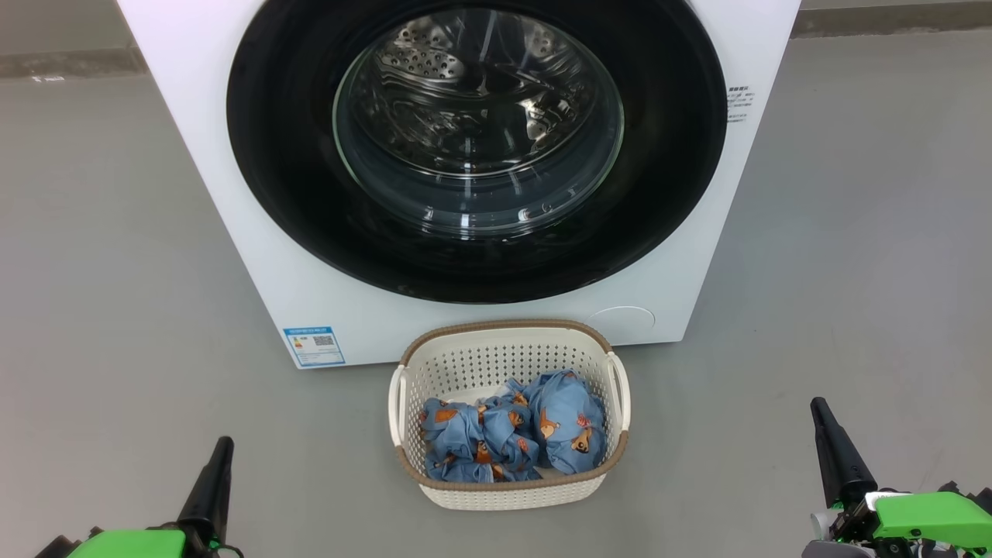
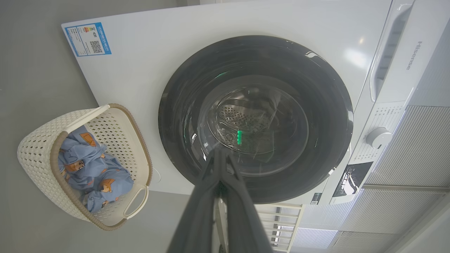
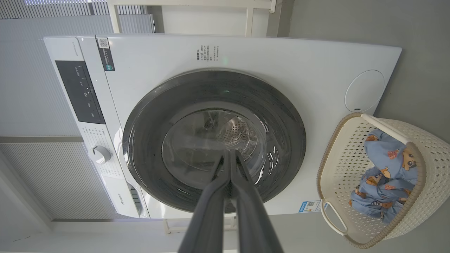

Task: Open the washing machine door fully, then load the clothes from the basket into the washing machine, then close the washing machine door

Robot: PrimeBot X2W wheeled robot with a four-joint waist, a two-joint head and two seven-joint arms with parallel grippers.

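Care suggested that the left hand (image 1: 221,453) or right hand (image 1: 823,418), both clenched empty short of the shut washing machine door (image 1: 477,147), hook its rim squarely.

Left of the basket (image 1: 508,324), the left gripper (image 1: 224,448) has long, tapering black fingers (image 1: 209,488) on a bright green housing (image 1: 132,544); right of it, the right gripper (image 1: 821,409) matches, with pale grey parts (image 1: 823,549) beneath.
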